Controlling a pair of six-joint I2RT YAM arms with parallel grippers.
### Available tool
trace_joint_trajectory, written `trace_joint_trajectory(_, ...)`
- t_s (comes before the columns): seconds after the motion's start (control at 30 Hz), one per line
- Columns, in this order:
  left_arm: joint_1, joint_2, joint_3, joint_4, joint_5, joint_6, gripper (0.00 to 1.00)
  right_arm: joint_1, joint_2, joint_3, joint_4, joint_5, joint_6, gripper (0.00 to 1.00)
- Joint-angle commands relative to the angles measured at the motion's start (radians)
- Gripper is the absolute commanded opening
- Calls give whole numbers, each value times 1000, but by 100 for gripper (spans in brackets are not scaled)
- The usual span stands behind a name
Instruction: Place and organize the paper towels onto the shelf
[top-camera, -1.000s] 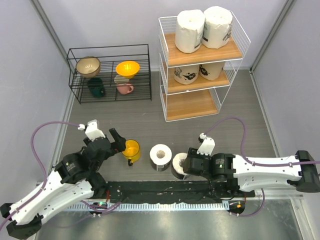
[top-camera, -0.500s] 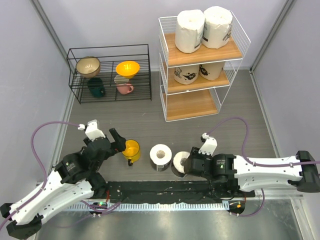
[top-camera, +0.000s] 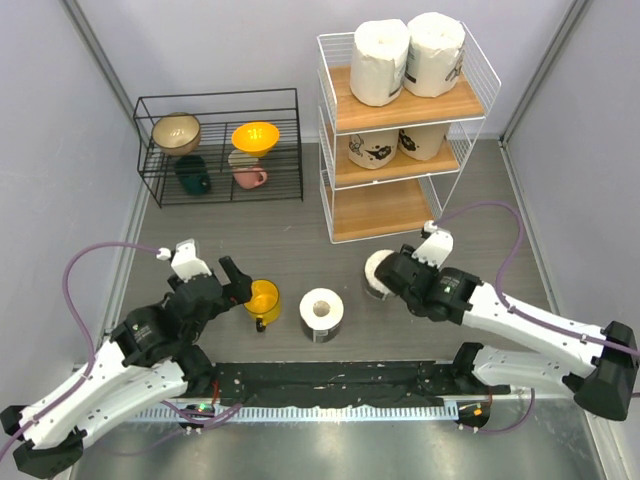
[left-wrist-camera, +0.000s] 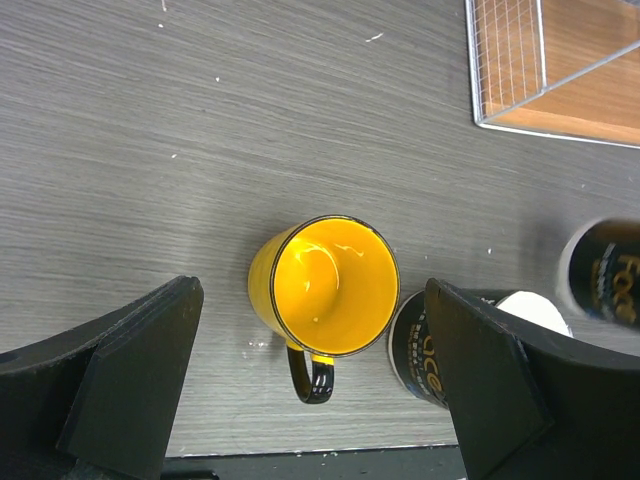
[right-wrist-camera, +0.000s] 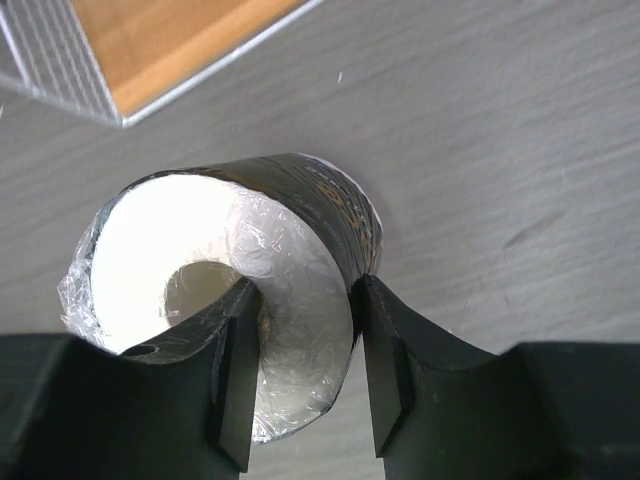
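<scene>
Two jaws of the left gripper (left-wrist-camera: 310, 300) stand released and wide apart, the yellow cup (left-wrist-camera: 325, 285) between them untouched. Just past its right jaw stands a loose roll (top-camera: 321, 312), its wrapper lettering cut off. Farther right, the right gripper (right-wrist-camera: 305, 350) is clenched on the wrapped roll (right-wrist-camera: 200, 250), one finger in the core. It has carried that roll from the near edge toward the shelf (top-camera: 385, 212), whose bare bottom board ahead of the jaws seems the likely spot. Its label seems to read "Face".
</scene>
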Motion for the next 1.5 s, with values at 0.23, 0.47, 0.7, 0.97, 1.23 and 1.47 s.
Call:
trace_joint_trajectory(0.23,-5,-3,2,21,-3,-4,100,-300,122,148,357,-130,-374,38)
trace_joint_trajectory(0.47,-5,-17,2,12,-1,-5,100,-372,256,214,520,-174,-460,38)
trace_joint_trajectory(0.7,-4,-35,-15,13,5,-11,100,-403,372,253,636,-184,-494,37)
trace_joint_trajectory(0.97,-5,-31,-27,27,14,-13,100,-419,420,204,765,-159,-462,36)
trace_joint_trajectory(1.23,-5,-28,-30,32,16,-7,100,-438,458,181,822,-155,-442,36)
trace_joint_trajectory(1.47,-5,-25,-35,36,14,-7,99,-447,485,153,885,-147,-436,35)
